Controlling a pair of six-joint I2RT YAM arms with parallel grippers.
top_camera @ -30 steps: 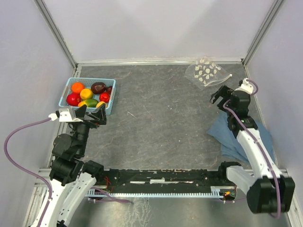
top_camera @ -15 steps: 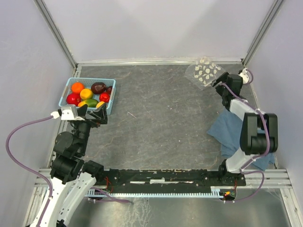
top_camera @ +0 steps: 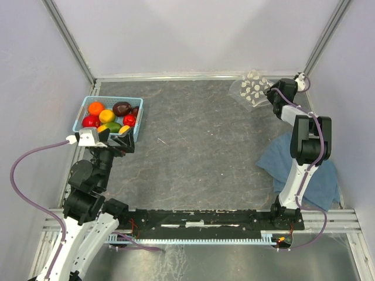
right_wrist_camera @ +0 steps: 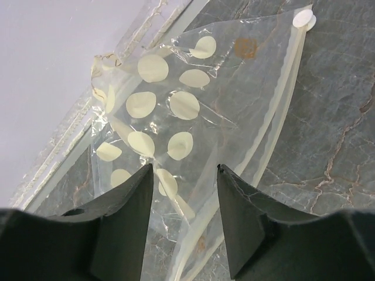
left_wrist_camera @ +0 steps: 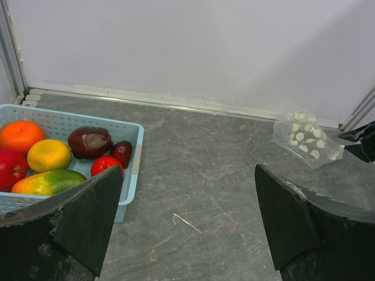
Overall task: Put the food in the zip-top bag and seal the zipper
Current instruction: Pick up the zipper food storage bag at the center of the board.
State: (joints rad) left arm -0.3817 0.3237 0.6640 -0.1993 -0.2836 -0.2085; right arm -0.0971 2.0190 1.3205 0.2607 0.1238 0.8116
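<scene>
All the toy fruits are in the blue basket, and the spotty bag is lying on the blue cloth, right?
Not quite. In the top view the spotty bag lies on the bare grey table, apart from the blue cloth. The toy fruits are in the blue basket.

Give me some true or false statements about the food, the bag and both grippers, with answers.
All the food sits in the light-blue basket. True.
The zip-top bag lies right beside the basket. False: it is across the table, at the far right corner.
The left gripper holds a fruit. False: it is open and empty, near the basket.
The right gripper is reaching for the bag's edge, jaws not yet clamped. True.
The blue cloth lies under the bag. False: it lies apart, at the near right.
</scene>
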